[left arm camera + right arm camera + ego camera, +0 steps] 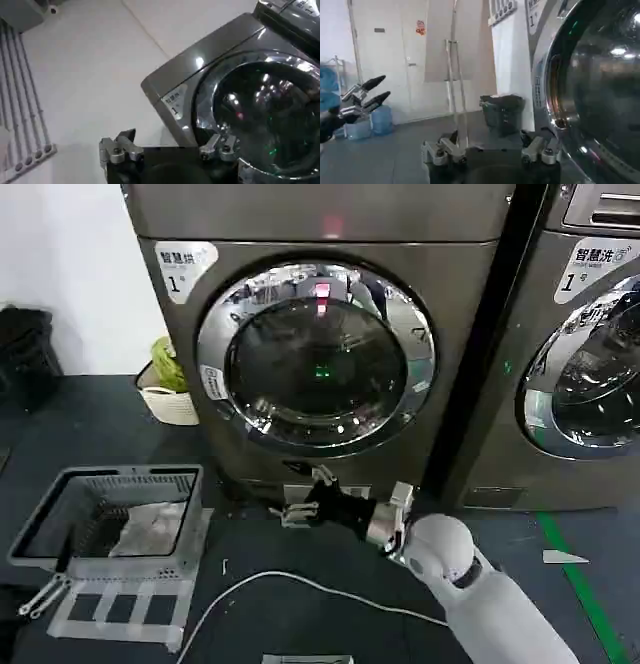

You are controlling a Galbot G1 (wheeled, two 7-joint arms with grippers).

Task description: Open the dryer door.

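The grey dryer (320, 224) marked "1" stands straight ahead, and its round chrome-rimmed glass door (316, 356) is closed flat against the front. My right gripper (300, 502) hangs open just below the door's lower rim, touching nothing. From the right wrist, that open right gripper (489, 151) has the door's rim (555, 90) close beside it. My left gripper (42, 596) is in the air at the left. In the left wrist view the left gripper (169, 150) is open and empty, and the door (260, 100) lies farther off.
A grey laundry basket (60, 559) holding white cloth sits on the floor at the left. A white basket (172, 406) with something green stands beside the dryer. A second machine (590, 364) stands at the right. A white cable (300, 582) crosses the dark floor.
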